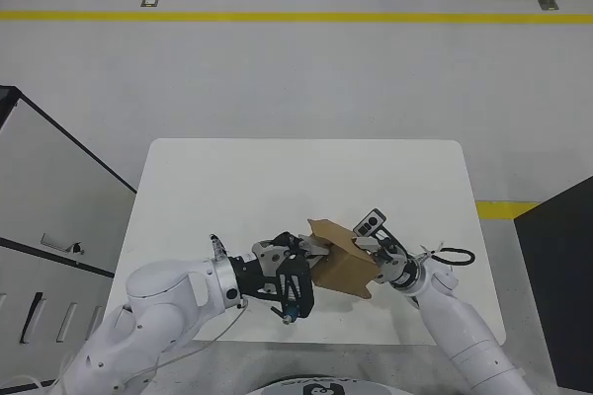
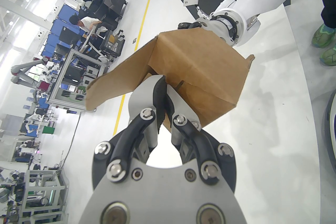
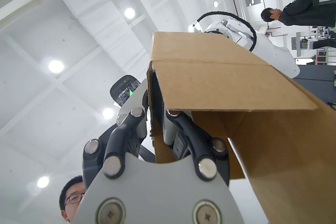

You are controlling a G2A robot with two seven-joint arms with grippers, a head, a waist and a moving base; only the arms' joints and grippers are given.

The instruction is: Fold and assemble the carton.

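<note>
The brown carton is held above the white surface, left end effector clamped on one edge, right end effector clamped on the opposite wall.

- We count one cardboard carton.
- We count two grippers: the left gripper and the right gripper.
- We see one white table.
- We find two yellow floor stripes, one long and one short.
- One grey cabinet, we think; the edge cuts it off.
</note>
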